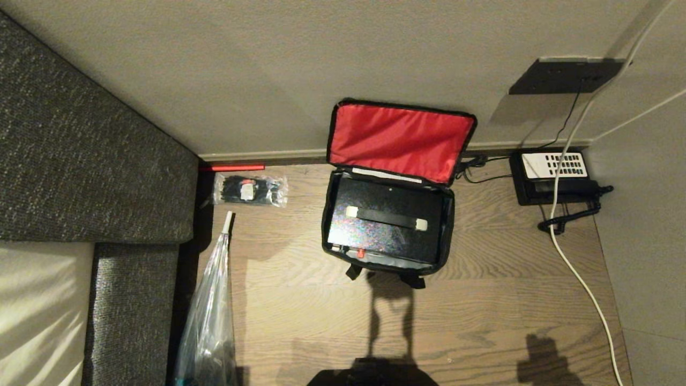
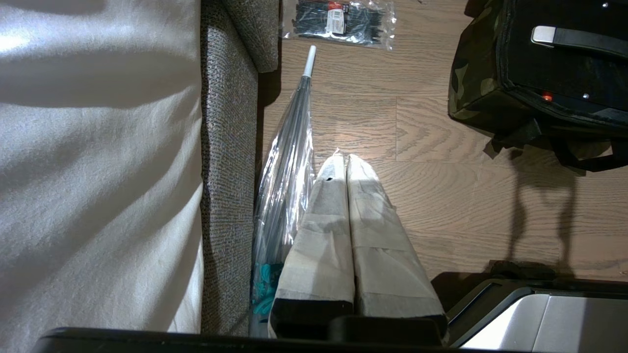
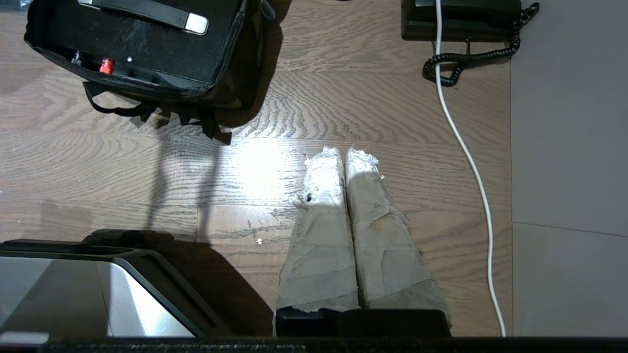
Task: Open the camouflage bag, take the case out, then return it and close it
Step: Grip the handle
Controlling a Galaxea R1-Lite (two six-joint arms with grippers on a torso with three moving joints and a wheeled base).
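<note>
Waiting with both hands [image 2: 346, 162] [image 3: 343, 154] closed above the floor [image 1: 482, 300], near the camouflage bag [image 1: 387, 214] lying open against the far wall, exposing the case [image 1: 386, 220] inside for lifting out.

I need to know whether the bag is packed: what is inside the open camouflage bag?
The case lies flat inside the camouflage bag, handle up, with a red latch at its near edge. It fills the opening, so whatever lies beneath it is hidden.
</note>
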